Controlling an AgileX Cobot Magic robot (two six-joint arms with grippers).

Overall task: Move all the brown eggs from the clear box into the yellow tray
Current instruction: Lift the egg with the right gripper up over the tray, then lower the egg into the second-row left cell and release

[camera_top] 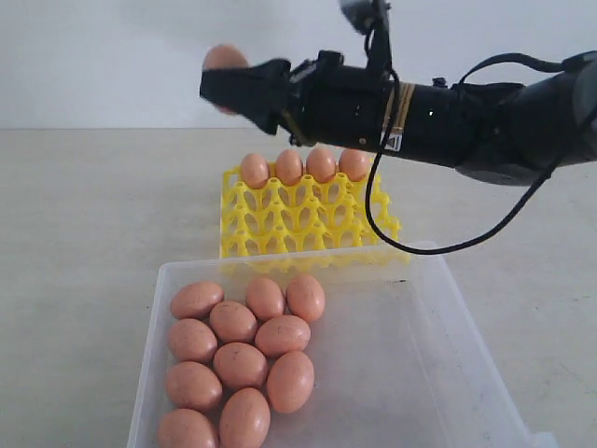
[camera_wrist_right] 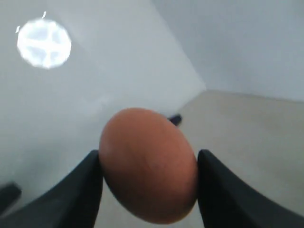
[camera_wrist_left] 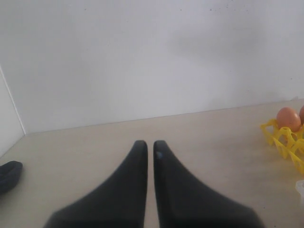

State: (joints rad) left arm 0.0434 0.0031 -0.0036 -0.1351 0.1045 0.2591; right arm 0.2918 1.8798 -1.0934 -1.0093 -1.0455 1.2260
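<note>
Carrying one egg (camera_top: 224,58) toward the tray (camera_top: 280,224), the transfer step is in hand.

The right gripper (camera_wrist_right: 148,164) grasps the egg by its two sides and holds it high in the air, well above the tray (toward its left side in the exterior view). Four eggs (camera_top: 305,165) fill the tray's far row, and eleven others (camera_top: 240,364) lie in the left half of the box (camera_top: 448,308). The left gripper (camera_wrist_left: 150,145) is closed on nothing, high over the table (camera_wrist_left: 213,133) well away from the tray. I judge the next move calls for lowering the egg into a free cup in the second row without knocking the seated ones, and releasing it only once it rests there.
</note>
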